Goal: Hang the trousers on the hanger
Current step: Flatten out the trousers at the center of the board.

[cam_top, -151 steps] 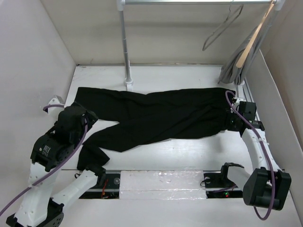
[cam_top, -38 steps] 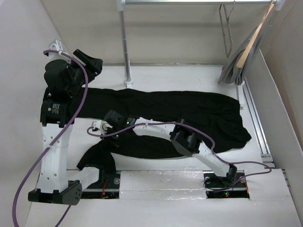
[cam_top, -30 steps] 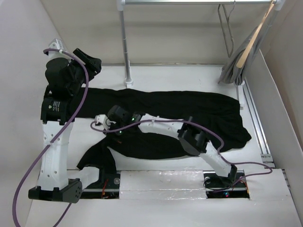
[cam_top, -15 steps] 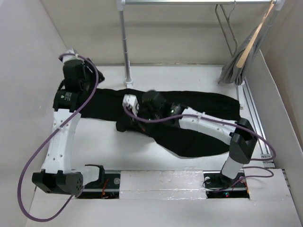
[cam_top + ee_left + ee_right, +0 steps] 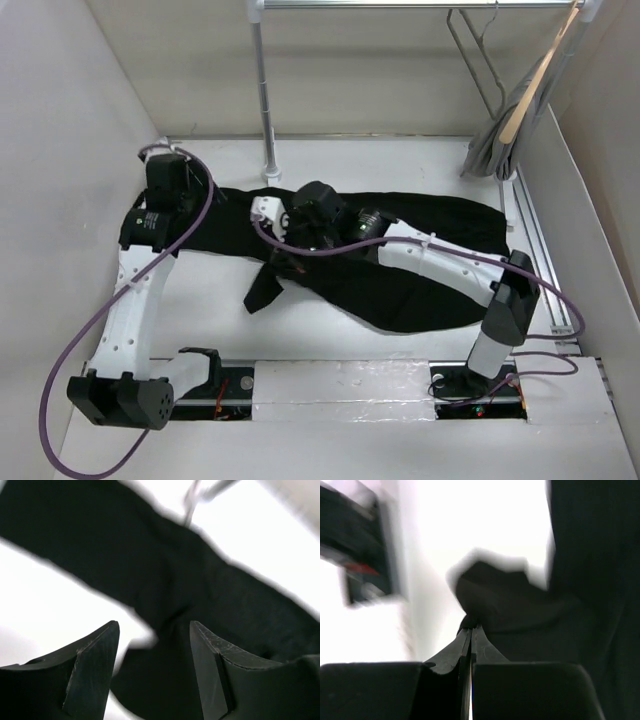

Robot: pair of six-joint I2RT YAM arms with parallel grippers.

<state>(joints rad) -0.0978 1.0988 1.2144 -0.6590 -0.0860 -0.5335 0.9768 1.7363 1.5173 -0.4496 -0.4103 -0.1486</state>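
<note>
Black trousers point(image 5: 450, 215) lie spread across a white table point(image 5: 400, 165), just in front of the upright pole point(image 5: 264, 100) of a clothes rail. They reach a little way to the pole's left and much farther to its right. A thin wire hanger point(image 5: 474, 58) hangs from the rail, well to the right of the pole and clear of the trousers. Farther right on the rail is a wooden hanger point(image 5: 530, 85) carrying a grey garment point(image 5: 490, 145).

The right arm stretches across the trousers. The right gripper point(image 5: 471, 629) sits just in front of the pole, its fingers pressed together on a pinched fold of black cloth, with a loose end trailing below. The left gripper point(image 5: 154, 630) is left of the pole, above the trousers' left end. Its fingers are spread apart and hold nothing.
</note>
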